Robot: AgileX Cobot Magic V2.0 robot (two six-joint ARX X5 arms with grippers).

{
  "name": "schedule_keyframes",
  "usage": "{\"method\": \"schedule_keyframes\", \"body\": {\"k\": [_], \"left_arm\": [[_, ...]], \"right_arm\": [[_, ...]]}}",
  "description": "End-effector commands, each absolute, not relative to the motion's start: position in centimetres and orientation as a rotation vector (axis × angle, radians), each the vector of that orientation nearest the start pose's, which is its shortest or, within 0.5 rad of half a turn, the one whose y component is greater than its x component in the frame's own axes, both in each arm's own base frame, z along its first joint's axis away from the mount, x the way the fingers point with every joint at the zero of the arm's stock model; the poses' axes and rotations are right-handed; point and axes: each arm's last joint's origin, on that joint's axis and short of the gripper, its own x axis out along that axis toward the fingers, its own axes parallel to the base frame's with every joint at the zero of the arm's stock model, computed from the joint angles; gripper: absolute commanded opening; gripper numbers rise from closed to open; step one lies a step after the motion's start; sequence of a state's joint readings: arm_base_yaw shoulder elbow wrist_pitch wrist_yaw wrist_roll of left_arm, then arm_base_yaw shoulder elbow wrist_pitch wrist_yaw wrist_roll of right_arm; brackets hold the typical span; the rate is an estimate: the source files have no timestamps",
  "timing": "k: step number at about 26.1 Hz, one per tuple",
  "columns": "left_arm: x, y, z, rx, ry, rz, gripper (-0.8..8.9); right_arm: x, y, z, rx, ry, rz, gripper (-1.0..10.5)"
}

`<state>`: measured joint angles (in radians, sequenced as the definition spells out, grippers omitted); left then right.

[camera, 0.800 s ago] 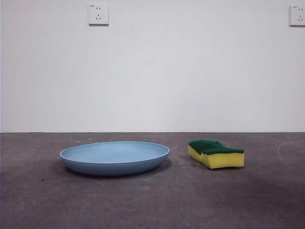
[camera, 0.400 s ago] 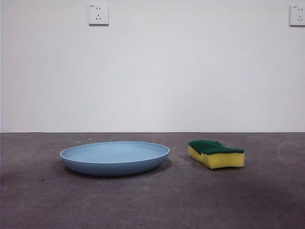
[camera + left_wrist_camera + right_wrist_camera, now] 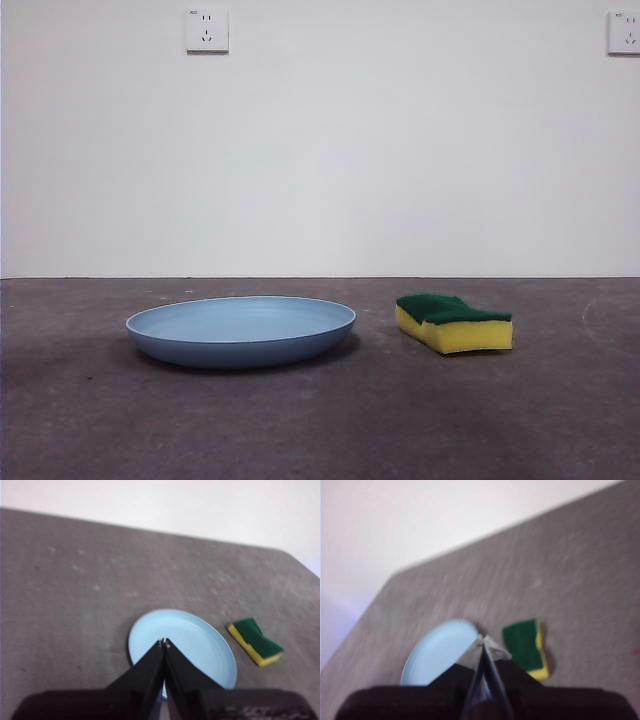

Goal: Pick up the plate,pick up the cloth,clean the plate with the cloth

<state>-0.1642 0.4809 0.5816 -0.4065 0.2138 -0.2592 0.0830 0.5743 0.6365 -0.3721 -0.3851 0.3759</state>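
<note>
The light-blue plate [image 3: 241,330] lies flat on the grey table, left of centre. The cloth, a yellow sponge with a dark green top [image 3: 454,321], lies to its right, apart from it. Neither arm shows in the front view. In the left wrist view my left gripper [image 3: 164,642] is shut and empty, high above the plate [image 3: 200,645], with the sponge [image 3: 255,641] off to the side. In the blurred right wrist view my right gripper [image 3: 482,639] is shut and empty, high above the table between the plate [image 3: 437,652] and the sponge [image 3: 525,645].
A white wall stands behind the table, with two sockets [image 3: 206,29] high on it. The table's far edge [image 3: 320,278] runs along the wall. The grey tabletop [image 3: 320,420] stretches around the plate and sponge.
</note>
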Motion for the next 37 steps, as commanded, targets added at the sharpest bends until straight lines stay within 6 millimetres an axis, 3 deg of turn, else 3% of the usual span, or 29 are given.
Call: {"method": "schedule_keyframes", "body": {"k": [1, 8, 10, 14, 16, 20, 27, 32, 37], "left_arm": [[12.4, -2.8, 28.7, -0.269, 0.422, -0.378, -0.03], [15.1, -3.8, 28.8, -0.284, 0.578, -0.55, 0.12], [15.5, -4.0, 28.4, -0.295, 0.611, -0.596, 0.98], [16.3, -4.1, 27.6, -0.31, 0.67, -0.604, 3.71], [16.6, -4.2, 27.3, -0.315, 0.692, -0.598, 4.36], [18.3, -4.3, 26.7, -0.322, 0.742, -0.509, 4.38], [26.5, -5.6, 26.2, -0.22, 0.908, -0.413, 4.37], [31.5, -6.8, 22.6, -0.171, 1.057, -0.333, 4.36], [33.3, -8.0, 18.5, -0.141, 1.161, -0.314, 4.36]], "right_arm": [[14.1, 2.4, 30.9, 0.313, 0.47, 0.471, 0.0], [17.2, 2.7, 33.1, 0.218, 0.715, 0.501, 0.3], [18.0, 2.8, 33.3, 0.22, 0.778, 0.493, 1.5], [19.1, 2.9, 32.9, 0.228, 0.832, 0.484, 5.0], [19.4, 2.9, 32.7, 0.23, 0.846, 0.482, 5.9], [19.5, 2.9, 32.6, 0.23, 0.847, 0.483, 6.0], [19.5, 2.9, 32.6, 0.232, 0.848, 0.483, 6.0], [19.5, 2.9, 32.6, 0.232, 0.848, 0.483, 6.0], [19.5, 2.9, 32.6, 0.236, 0.849, 0.481, 6.0]]}}
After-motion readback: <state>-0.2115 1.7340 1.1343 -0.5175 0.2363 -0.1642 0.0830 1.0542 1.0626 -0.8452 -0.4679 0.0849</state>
